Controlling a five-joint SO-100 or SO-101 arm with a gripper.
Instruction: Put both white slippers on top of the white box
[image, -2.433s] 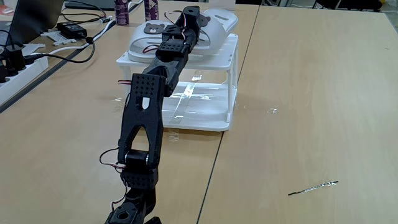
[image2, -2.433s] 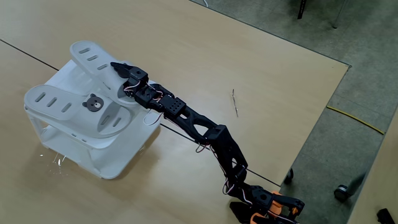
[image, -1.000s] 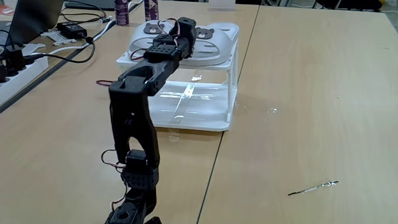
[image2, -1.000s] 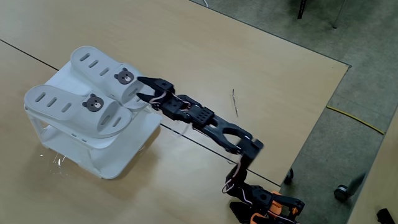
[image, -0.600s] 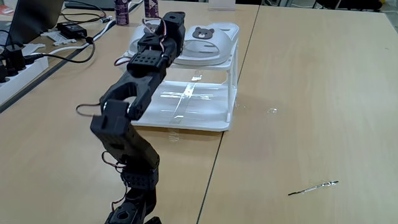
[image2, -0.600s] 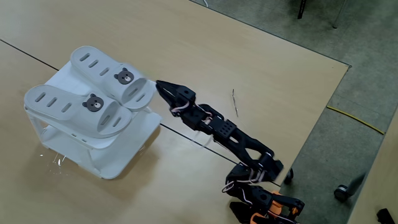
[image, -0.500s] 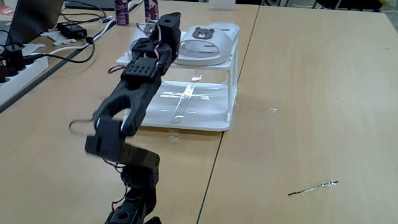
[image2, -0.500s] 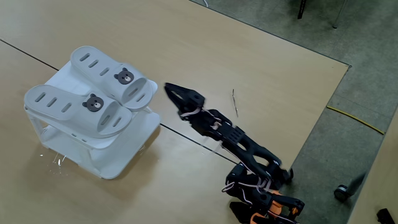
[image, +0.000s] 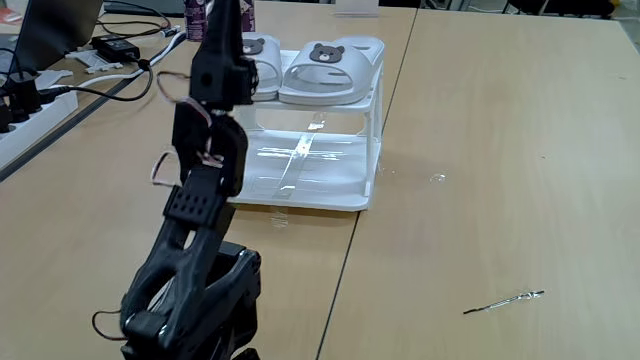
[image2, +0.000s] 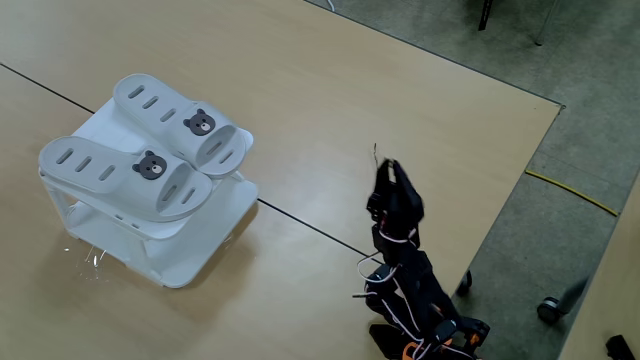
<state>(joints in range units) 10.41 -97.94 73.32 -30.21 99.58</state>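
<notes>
Both white slippers lie side by side on the flat top of the white box (image: 372, 100), bear badges facing up. In a fixed view one slipper (image: 330, 68) is in full sight and the other slipper (image: 262, 62) is partly behind my arm (image: 205, 170). From the other fixed view I see one slipper (image2: 110, 172) and its mate (image2: 178, 118) on the box (image2: 195, 250). My gripper (image2: 389, 172) is folded back over the arm's base, far from the box, pointing up. Its jaws look shut with nothing between them.
A thin metal pin (image: 505, 299) lies on the table at the right. A laptop, a power strip (image: 25, 115) and cables sit at the left edge, bottles at the back. The table's edge (image2: 520, 180) drops to the floor close to the arm's base.
The gripper let go of the second slipper on the box, drew away from it and shut. The arm has folded back upright over its base. Both slippers stay put.
</notes>
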